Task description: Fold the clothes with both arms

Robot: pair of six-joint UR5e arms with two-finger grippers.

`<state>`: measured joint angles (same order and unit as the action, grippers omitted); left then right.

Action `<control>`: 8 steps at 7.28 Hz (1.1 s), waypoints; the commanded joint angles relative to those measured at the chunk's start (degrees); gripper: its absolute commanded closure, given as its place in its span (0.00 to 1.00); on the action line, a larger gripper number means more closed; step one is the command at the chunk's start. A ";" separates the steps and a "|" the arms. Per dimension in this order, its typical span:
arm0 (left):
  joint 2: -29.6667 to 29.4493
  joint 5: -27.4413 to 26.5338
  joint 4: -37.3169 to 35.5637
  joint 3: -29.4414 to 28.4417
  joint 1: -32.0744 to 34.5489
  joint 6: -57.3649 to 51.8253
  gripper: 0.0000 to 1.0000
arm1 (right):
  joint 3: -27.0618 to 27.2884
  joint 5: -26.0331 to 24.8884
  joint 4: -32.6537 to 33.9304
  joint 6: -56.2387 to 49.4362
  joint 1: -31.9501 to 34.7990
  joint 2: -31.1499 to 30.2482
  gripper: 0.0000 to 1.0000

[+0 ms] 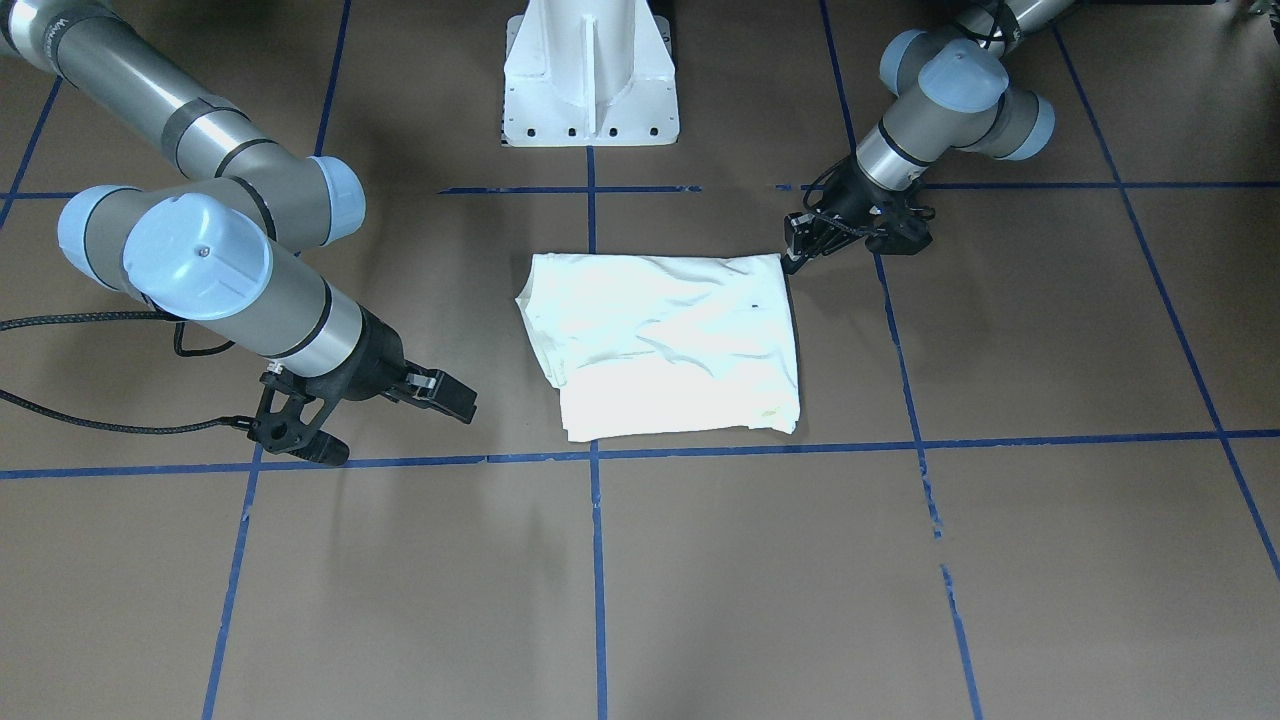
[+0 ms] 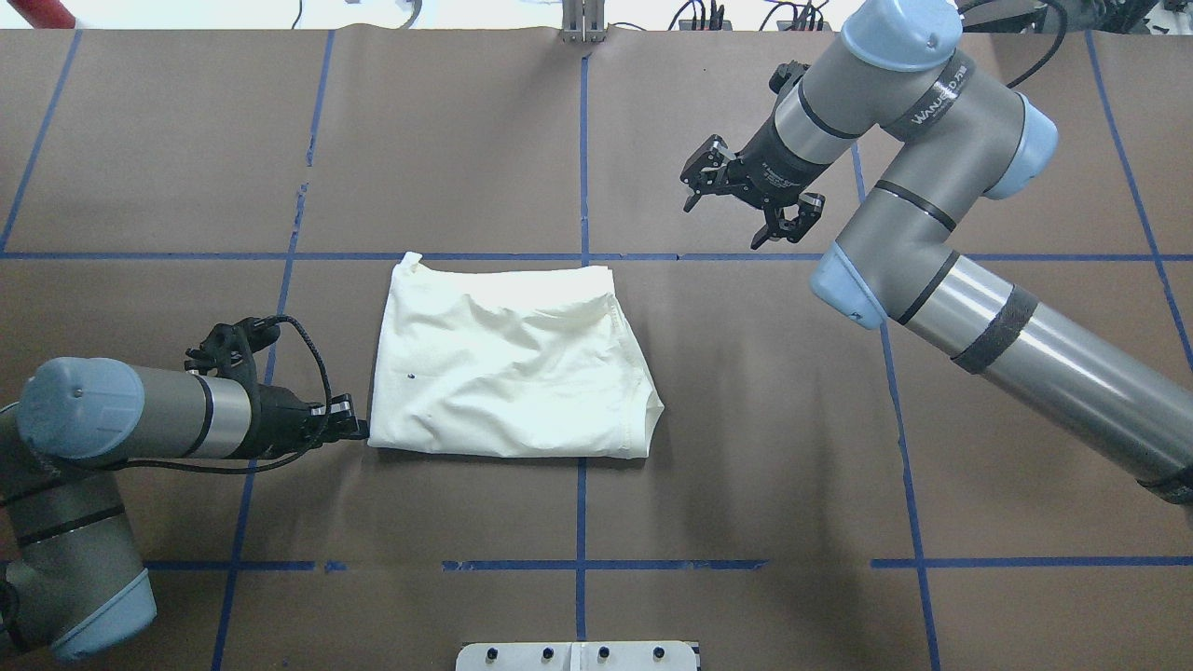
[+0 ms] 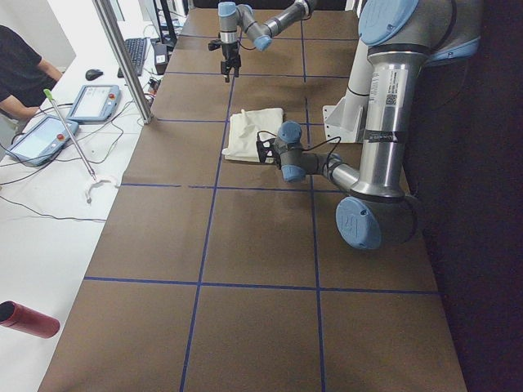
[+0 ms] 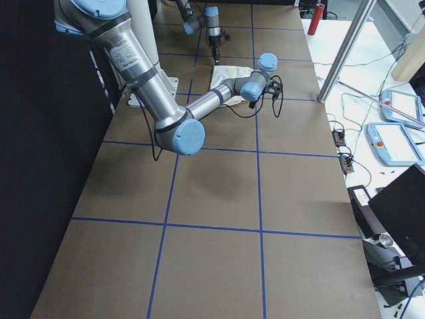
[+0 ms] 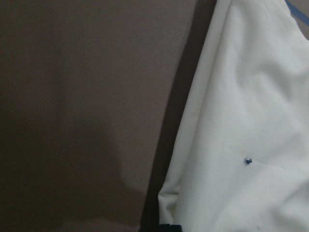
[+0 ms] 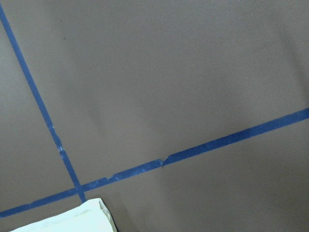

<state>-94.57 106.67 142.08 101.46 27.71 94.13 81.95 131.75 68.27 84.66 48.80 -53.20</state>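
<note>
The clothes are one cream-white shirt [image 1: 660, 340] [image 2: 503, 363], folded into a rough rectangle and lying flat on the brown table. Its print is hidden; only a small dark dot shows. My left gripper [image 1: 792, 263] [image 2: 362, 430] lies low at the shirt's near-left corner, shut just beside the tip of that corner. The left wrist view shows the same corner [image 5: 166, 212] right at the dark fingertips. My right gripper [image 1: 390, 425] [image 2: 723, 224] hangs open above bare table beyond the shirt's far right side, holding nothing. Its wrist view catches only one shirt corner [image 6: 67, 222].
Blue tape lines [image 2: 582, 149] divide the brown table into squares. The white pedestal base [image 1: 590, 80] stands at the robot's edge, behind the shirt. Off the far edge are a metal post [image 3: 122, 57], tablets [image 3: 49, 135] and a seated person [image 3: 20, 69].
</note>
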 commanded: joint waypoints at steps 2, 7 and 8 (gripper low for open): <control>11.21 0.56 -0.41 8.37 2.94 -11.54 1.00 | 6.07 -0.70 0.11 -0.98 1.64 -6.18 0.00; 19.95 14.87 -0.49 8.40 26.58 -42.24 1.00 | 16.04 -17.36 3.44 5.21 -13.67 -8.61 1.00; 20.04 14.97 -0.49 8.40 27.04 -42.80 1.00 | 15.35 -18.88 3.45 5.60 -17.47 -6.77 1.00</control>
<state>-75.01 120.78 141.62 110.05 52.75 54.04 97.34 116.39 71.18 88.16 37.05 -62.23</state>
